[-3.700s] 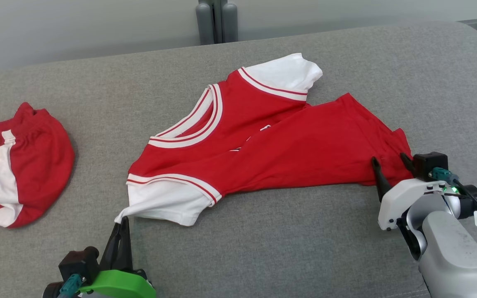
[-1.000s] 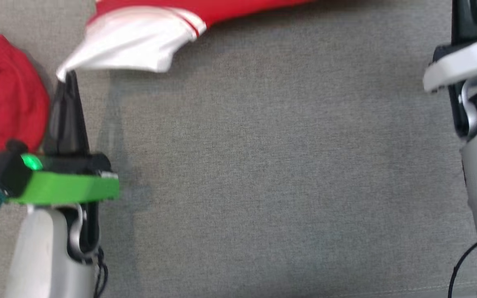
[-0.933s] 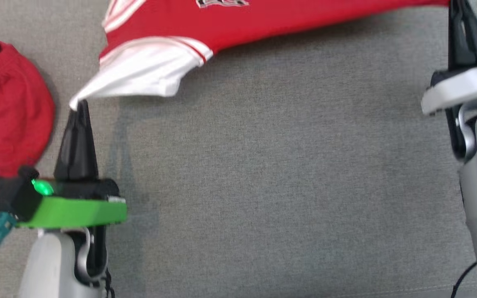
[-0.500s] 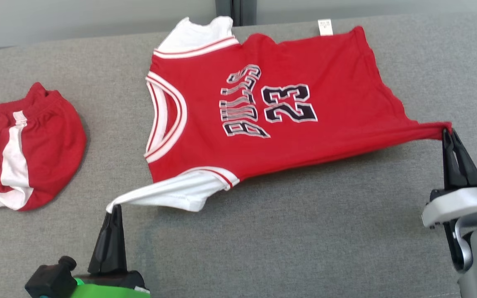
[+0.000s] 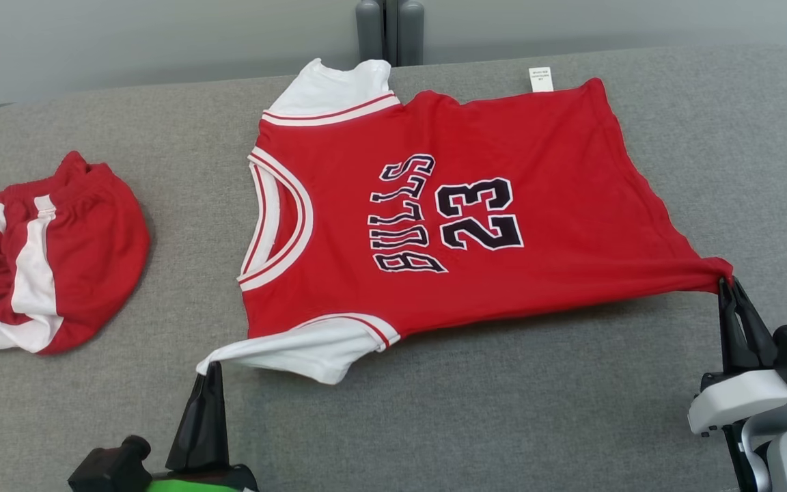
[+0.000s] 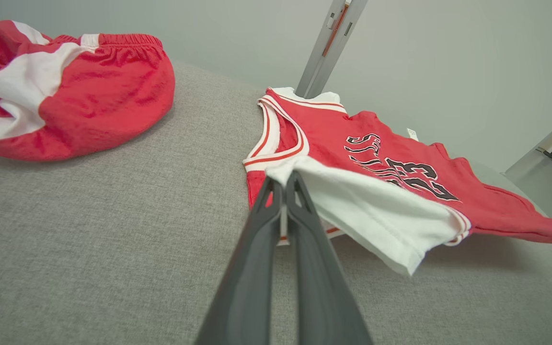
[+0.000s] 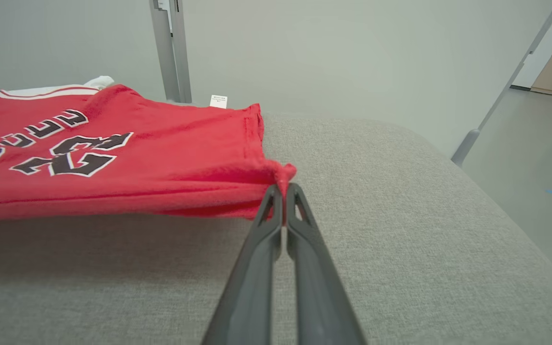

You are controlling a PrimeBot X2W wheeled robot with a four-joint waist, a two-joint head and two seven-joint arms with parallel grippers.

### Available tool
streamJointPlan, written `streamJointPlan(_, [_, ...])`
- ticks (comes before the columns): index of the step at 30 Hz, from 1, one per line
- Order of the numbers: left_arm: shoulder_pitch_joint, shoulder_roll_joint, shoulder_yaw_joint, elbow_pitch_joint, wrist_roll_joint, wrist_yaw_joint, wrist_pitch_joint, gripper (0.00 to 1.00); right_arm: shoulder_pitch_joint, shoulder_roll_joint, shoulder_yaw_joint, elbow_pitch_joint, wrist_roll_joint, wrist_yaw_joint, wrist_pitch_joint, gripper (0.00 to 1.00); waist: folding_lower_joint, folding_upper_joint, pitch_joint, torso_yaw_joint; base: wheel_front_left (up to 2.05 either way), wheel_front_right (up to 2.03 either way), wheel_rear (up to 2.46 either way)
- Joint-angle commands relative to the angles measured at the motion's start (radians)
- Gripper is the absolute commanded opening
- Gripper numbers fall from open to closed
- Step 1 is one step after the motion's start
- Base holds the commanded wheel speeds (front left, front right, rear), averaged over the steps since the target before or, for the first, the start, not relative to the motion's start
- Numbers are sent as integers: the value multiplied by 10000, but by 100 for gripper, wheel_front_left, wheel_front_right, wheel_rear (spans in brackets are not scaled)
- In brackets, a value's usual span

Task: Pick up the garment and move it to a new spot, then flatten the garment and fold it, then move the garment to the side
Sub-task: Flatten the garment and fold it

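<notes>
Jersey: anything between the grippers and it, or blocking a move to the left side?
Nothing between: the left gripper is shut on the white sleeve tip of the jersey, the right gripper on its hem corner. Leftward, the red-and-white shorts lie on the grey cushion, apart from the jersey, in that path.

The red jersey point(image 5: 557, 198) has white sleeves point(image 5: 311, 345) and black lettering point(image 5: 475, 215).
</notes>
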State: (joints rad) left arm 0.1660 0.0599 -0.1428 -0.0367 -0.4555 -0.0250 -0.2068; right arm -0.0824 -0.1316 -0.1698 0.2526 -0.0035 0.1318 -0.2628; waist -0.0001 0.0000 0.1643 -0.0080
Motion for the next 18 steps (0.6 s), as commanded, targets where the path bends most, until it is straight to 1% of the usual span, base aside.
streamJointPlan(1, [-336, 20, 25, 126, -49, 43, -13, 0, -153, -97, -7, 179, -45, -20, -28, 0, 1, 0, 60, -12, 0, 0, 0])
streamJointPlan(5, [-894, 7, -8, 526, -84, 19, -95, 0, -454, -157, -65, 564, 70, -20, -28, 0, 1, 0, 265, 45, 0, 0, 0])
streamJointPlan(11, [-2198, -30, -243, 1051, -121, 48, -176, 0, -1182, -125, -202, 1024, 21, -19, -28, 0, 1, 0, 681, 185, 0, 0, 0])
streamJointPlan(15, [-3234, -41, -439, 1518, -36, -41, -94, 0, -1847, -180, -212, 1348, -62, -19, -28, 0, 1, 0, 1012, 251, 0, 0, 0])
streamJointPlan(18, [-4145, 4, -569, 2038, 27, -193, 16, 0, -2409, -273, -202, 1642, -109, -19, -28, 0, 1, 0, 1335, 295, 0, 0, 0])
